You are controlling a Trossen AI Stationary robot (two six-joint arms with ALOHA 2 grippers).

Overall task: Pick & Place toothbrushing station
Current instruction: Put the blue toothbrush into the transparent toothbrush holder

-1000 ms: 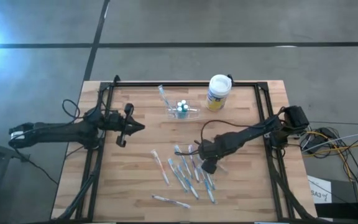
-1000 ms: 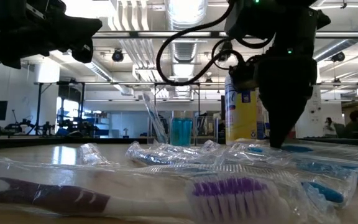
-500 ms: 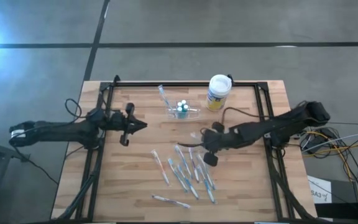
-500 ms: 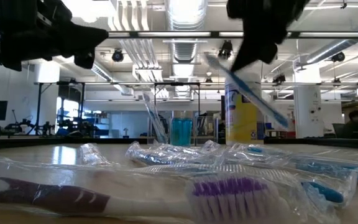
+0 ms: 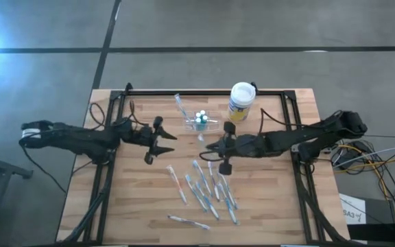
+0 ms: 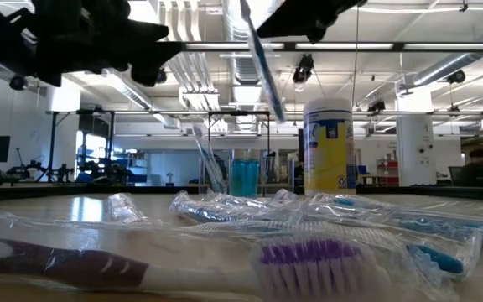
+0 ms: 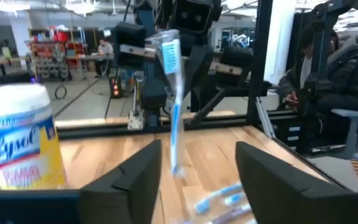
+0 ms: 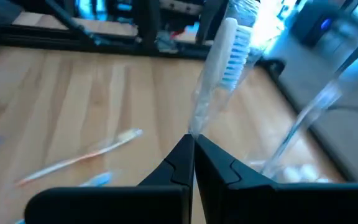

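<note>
The toothbrushing station [image 5: 202,123], a small clear holder with a toothbrush leaning in it and blue-green caps inside, stands on the tabletop [image 5: 149,199] a little in from the far rail of the dark frame [image 5: 190,91]. Just beside it, on the right arm's side, stands the white-lidded canister [image 5: 241,101] with its yellow label, hard against that far rail.

The right claw [image 5: 209,147] hovers just in front of the station, toward the near edge, its fingers pinched together on the upper part of a wrapped toothbrush [image 8: 219,59]. In the right wrist view the brush rises from the fingertips with its bristles uppermost; in the low view it hangs tilted in the air, clear of the tabletop, to the left of the canister.

The left claw [image 5: 169,142] is on the other side of the station, also slightly toward the near edge, with its fingers [image 7: 132,177] spread wide and nothing between them. It points at the held brush; the two claws are near each other but apart.

Between the station and the near edge lies a loose scatter of wrapped toothbrushes [image 5: 204,191], some overlapping. Bare wood lies open beyond the station toward the left arm's side rail, and likewise past the scatter toward the right arm's side.
</note>
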